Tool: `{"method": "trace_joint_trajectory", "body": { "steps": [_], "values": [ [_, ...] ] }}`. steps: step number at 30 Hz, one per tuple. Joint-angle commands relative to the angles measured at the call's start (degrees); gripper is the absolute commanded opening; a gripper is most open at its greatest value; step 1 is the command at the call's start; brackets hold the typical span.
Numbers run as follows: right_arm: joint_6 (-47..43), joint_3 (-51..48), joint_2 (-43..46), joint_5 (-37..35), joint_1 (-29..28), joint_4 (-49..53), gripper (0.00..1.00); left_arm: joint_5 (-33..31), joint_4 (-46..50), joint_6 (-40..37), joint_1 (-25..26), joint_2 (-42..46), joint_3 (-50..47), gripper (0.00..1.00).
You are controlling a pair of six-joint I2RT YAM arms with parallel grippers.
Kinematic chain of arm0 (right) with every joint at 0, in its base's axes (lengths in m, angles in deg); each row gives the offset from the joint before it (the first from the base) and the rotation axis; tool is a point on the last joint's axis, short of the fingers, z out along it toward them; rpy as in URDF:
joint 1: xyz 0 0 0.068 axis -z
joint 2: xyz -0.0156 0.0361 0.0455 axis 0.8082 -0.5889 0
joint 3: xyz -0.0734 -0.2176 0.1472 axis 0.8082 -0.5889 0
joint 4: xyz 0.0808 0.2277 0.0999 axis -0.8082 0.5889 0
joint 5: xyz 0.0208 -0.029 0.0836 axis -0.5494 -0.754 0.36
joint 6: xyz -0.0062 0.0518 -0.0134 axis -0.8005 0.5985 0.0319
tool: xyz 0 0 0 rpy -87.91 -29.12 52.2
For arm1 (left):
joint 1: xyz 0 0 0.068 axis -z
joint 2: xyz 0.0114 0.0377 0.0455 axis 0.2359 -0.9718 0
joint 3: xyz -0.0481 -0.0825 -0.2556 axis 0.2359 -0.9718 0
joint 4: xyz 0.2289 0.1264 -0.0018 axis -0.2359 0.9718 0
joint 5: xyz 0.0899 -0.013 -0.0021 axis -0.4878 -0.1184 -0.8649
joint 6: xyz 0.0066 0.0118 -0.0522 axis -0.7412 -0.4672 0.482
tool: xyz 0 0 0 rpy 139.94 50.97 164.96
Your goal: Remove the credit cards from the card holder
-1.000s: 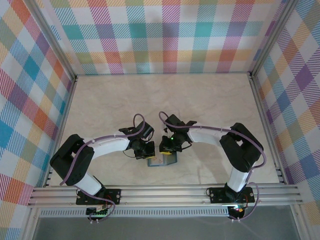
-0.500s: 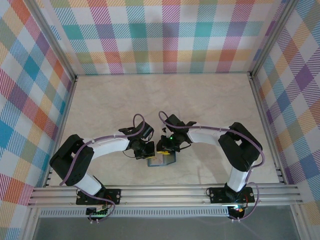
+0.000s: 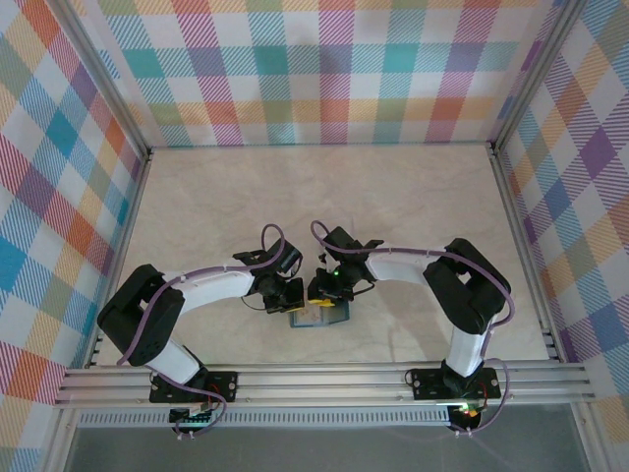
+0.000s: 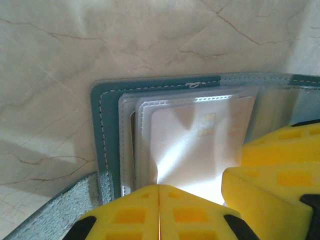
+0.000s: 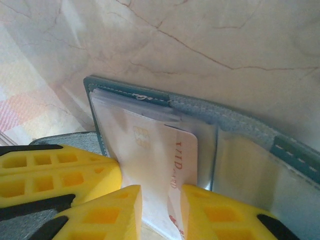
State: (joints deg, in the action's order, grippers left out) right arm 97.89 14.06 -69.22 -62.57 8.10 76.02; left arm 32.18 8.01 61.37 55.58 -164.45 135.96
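- Marble tabletop (image 3: 393,197) under card holder (image 4: 107,130); left gripper (image 4: 159,210) pressed together on it.
- Right gripper (image 5: 161,196) narrowly spread over pale credit card (image 5: 150,150); closing off-edge could drag the card holder.

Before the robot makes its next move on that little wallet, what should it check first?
1. Card holder lying open: ok.
2. Pale card visible inside the holder: ok.
3. Left tool shut at the holder's edge: ok.
4. Right tool gripping the pale card: not ok, it is open over the card.
5. Second card located: cannot tell.
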Motion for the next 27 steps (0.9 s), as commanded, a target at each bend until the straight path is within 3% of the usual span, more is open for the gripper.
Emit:
{"method": "trace_joint_trajectory", "body": {
  "steps": [1, 6, 12, 17, 27],
  "values": [
    [1.66, -1.18, -0.56, 2.97, -0.41, -3.19, 0.26, -1.09, 3.36, -0.26, 0.52, 1.07, -1.28, 0.08],
    [2.64, -2.32, -0.67, 4.49, -0.45, -5.66, 0.22, -1.25, 3.55, -0.31, 0.56, 1.16, -0.95, 0.08],
    [0.19, -0.26, -1.29, -0.70, -0.50, 2.16, 0.33, -1.69, 4.32, -0.31, 0.57, 1.56, -0.64, 0.11],
    [-1.48, 1.19, 0.54, -5.71, -0.62, 7.40, 0.34, -1.73, 4.77, -0.39, 0.51, 1.52, -0.43, 0.11],
    [-1.44, 1.57, 2.53, -2.99, -0.58, 5.30, 0.34, -1.73, 5.25, -0.49, 0.50, 1.64, -0.17, 0.11]
  ]
}}
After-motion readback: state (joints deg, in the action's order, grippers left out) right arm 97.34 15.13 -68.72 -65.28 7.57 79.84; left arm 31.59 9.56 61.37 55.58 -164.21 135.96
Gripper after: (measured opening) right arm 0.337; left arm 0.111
